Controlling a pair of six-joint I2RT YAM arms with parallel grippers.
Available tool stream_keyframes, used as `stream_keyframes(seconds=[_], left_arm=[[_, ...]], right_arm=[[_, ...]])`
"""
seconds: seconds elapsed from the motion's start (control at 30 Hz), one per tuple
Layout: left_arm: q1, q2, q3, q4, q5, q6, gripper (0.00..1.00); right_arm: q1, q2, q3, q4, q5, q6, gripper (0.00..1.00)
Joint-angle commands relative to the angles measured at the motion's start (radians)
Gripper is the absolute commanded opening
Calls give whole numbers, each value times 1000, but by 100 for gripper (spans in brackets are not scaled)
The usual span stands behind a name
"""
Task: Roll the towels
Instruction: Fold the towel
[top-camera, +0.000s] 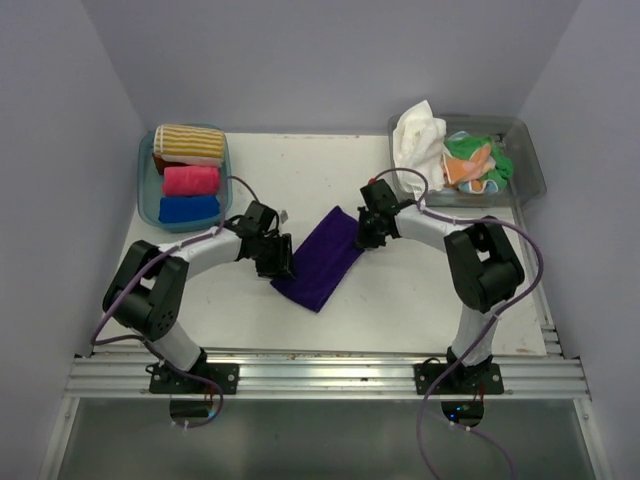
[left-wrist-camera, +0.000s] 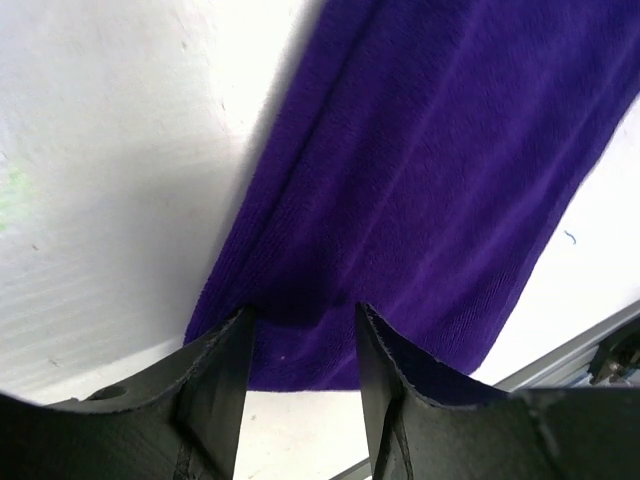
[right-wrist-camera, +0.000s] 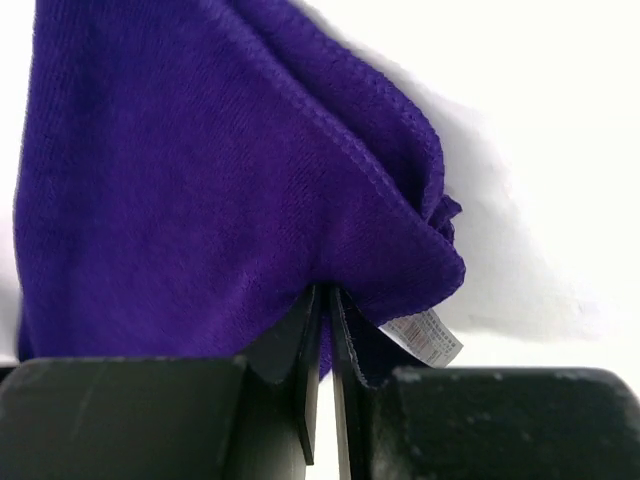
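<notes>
A purple towel (top-camera: 320, 258) lies folded into a long strip across the middle of the table. My right gripper (top-camera: 368, 232) is at its far end. In the right wrist view that gripper (right-wrist-camera: 325, 295) is shut on the purple towel (right-wrist-camera: 200, 170), pinching the cloth next to its white label (right-wrist-camera: 425, 338). My left gripper (top-camera: 277, 262) hangs over the near left end. In the left wrist view its jaws (left-wrist-camera: 303, 315) stand open above the purple towel (left-wrist-camera: 420, 180), one finger near the left side of that end and the other near its middle.
A blue tub (top-camera: 146, 190) at the back left holds a striped roll (top-camera: 190, 143), a pink roll (top-camera: 190, 180) and a blue roll (top-camera: 188, 209). A clear tub (top-camera: 530, 160) at the back right holds a white towel (top-camera: 418, 135) and loose green and orange towels (top-camera: 478, 160).
</notes>
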Motion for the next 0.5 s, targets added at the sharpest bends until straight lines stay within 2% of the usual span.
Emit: stream_keyframes(seconds=[0.0,0.13,0.23,0.33,0.4,0.47], left_arm=[[-10,-27,-90,7,37,-31,49],[-79,-97,-109,-1,56,-89,50],[-111,-154,-50,-60,22,-103,52],[-110,-211,29,-153,-65,-92,54],[-108,-238,63,-159,-62,-86,54],[-108,-243,76,-142,-52,-86,54]], right_arm=[[4,97,79,43,40,-19,12],[2,240,266,-24,77,-60,12],[5,272,401,-95,65,-77,12],[5,167,388,-93,51,-80,18],[7,112,336,-95,54,-86,22],[8,43,278,-90,66,-79,32]])
